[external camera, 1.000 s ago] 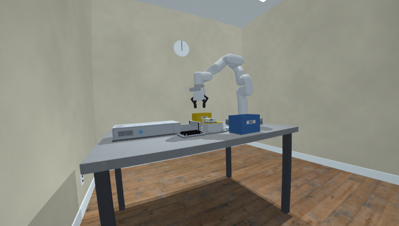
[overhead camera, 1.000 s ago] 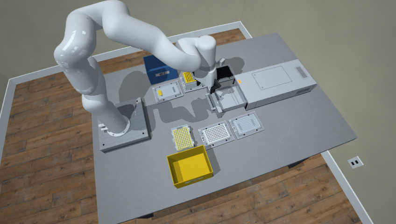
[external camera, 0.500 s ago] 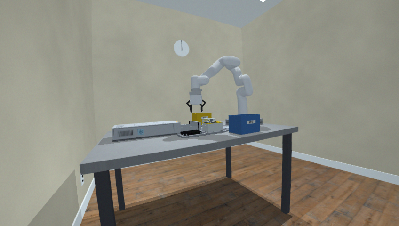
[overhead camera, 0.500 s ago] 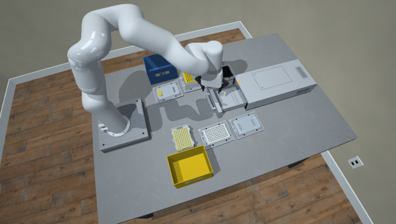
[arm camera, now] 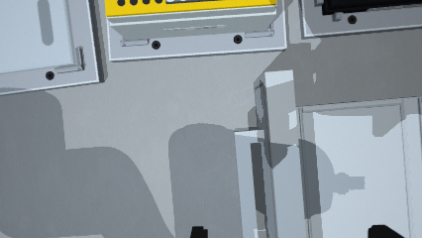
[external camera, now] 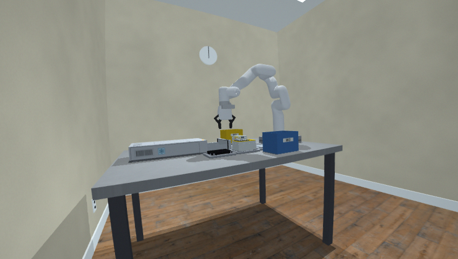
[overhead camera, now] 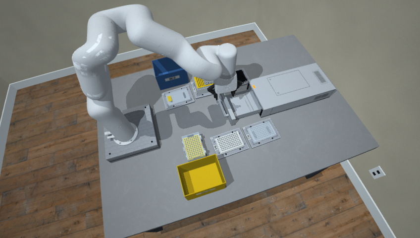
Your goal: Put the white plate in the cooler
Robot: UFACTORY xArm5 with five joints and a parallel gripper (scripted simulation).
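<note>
The white plate (overhead camera: 229, 142) lies uncovered in its nest at the front of the bench, next to a plate under a clear lid (overhead camera: 261, 132). The grey cooler (overhead camera: 294, 87) has its drawer (overhead camera: 242, 104) pulled out and empty, and its orange lamp (overhead camera: 253, 86) is lit. My gripper (overhead camera: 221, 95) hangs open and empty above the drawer's front panel (arm camera: 269, 149). In the wrist view only my fingertips show at the bottom edge (arm camera: 289, 233), and the drawer floor (arm camera: 357, 169) lies to the right. In the side view the gripper (external camera: 224, 122) is well above the bench.
A blue bin (overhead camera: 170, 73), a yellow tip rack (overhead camera: 201, 84) and a black plate (overhead camera: 242, 77) stand behind the drawer. A nest with a small yellow piece (overhead camera: 177, 97) lies to the left. A yellow tip box (overhead camera: 193, 146) and a yellow bin (overhead camera: 200, 176) stand at the front.
</note>
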